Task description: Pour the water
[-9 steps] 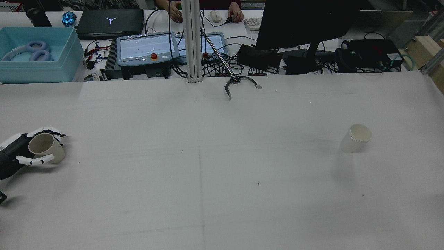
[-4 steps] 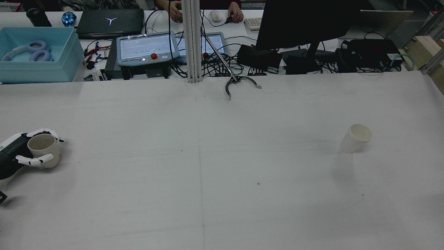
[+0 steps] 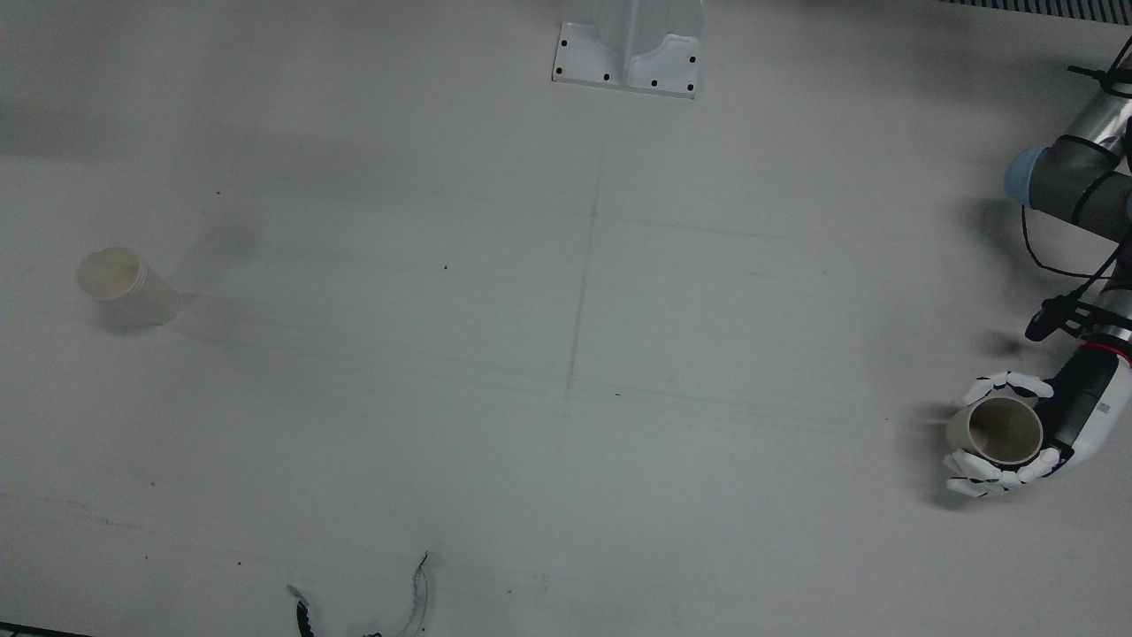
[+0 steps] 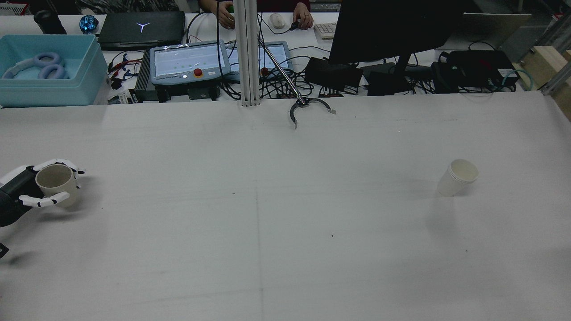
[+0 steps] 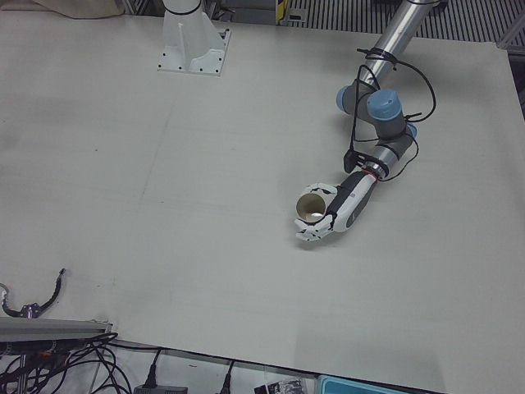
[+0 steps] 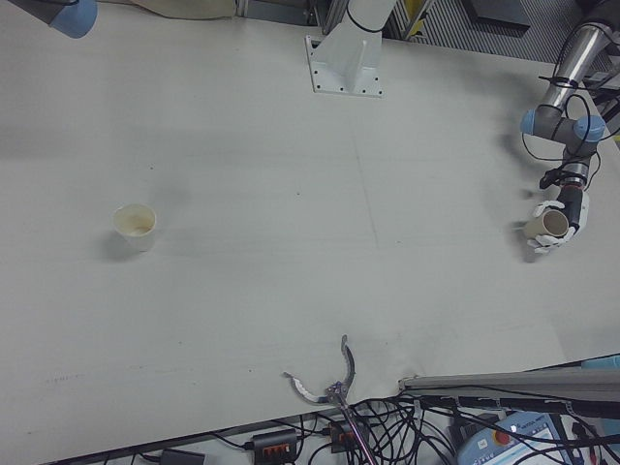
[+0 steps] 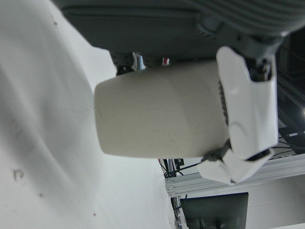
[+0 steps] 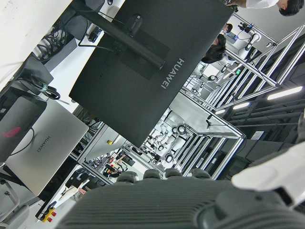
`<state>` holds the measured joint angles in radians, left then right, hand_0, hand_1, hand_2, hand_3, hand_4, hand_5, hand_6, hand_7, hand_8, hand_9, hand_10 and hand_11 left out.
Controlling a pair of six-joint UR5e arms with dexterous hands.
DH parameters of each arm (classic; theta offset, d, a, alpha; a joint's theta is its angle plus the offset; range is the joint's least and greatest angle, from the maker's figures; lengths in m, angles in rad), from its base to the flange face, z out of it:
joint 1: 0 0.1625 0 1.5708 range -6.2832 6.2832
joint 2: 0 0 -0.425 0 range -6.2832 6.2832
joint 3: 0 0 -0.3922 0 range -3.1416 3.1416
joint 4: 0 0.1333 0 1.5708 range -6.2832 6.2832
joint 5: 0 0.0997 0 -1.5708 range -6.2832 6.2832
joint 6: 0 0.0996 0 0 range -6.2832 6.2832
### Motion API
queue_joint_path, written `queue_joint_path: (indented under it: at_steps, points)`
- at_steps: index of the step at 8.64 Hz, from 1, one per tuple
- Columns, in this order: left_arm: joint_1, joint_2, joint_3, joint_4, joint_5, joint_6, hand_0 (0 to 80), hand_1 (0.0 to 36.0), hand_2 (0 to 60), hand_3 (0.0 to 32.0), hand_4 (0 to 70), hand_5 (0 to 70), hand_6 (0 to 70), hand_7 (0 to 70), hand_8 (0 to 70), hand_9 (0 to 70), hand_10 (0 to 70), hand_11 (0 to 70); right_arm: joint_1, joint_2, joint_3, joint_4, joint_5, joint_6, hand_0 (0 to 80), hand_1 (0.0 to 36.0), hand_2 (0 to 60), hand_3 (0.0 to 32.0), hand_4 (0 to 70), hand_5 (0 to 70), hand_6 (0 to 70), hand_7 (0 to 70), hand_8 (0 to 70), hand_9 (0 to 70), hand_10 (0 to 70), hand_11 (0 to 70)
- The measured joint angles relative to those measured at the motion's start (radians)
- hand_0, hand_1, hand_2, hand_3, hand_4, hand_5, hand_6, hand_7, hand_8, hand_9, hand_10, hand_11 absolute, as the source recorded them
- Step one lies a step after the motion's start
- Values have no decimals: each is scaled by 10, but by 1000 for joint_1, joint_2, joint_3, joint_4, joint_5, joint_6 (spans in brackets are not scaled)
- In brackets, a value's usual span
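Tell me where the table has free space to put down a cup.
The wide stretch between the tan cup in the left hand and the white cup is bare. The far edge, by the black claw tool, is occupied, as is the white cup's spot.

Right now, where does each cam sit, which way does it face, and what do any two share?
Front view: overhead, looking down; left hand holds the tan cup.
Rear view: high behind, facing the desks; same left hand, white cup opposite.
Left-front view: operators' side, left arm.
Right-front view: operators' side, whole table.
Left hand view: sideways, on the tan cup.
Right hand view: sideways, on a monitor; palm edge only.
Front and rear share both cups.
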<state>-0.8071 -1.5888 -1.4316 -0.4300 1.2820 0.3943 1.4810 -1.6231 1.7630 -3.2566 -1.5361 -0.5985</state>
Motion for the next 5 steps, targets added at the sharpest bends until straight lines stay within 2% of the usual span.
queue_joint_path:
  at_steps: [1,2,4,5]
  points:
    - [-1,12,-32,18,-1,-10,496,324,600,0,232,413,275,471,184,292,242,371,-3,1,-12,3,0,-3,101,88,262,0,0,0,0,0,0,0,0,0]
    - [-3,18,-63,42,-1,-26,495,321,600,0,232,415,275,470,183,291,244,374,-13,2,-44,9,0,-4,125,86,265,0,0,0,0,0,0,0,7,17]
    - [-18,23,-123,101,1,-57,494,323,600,0,233,422,276,465,183,289,246,376,-39,1,-160,81,1,13,130,84,258,0,0,0,9,0,0,0,30,50]
    - [-31,25,-145,128,2,-73,490,319,600,0,229,412,272,462,180,286,245,375,-52,1,-214,125,1,62,10,52,250,0,0,0,37,34,0,0,36,56]
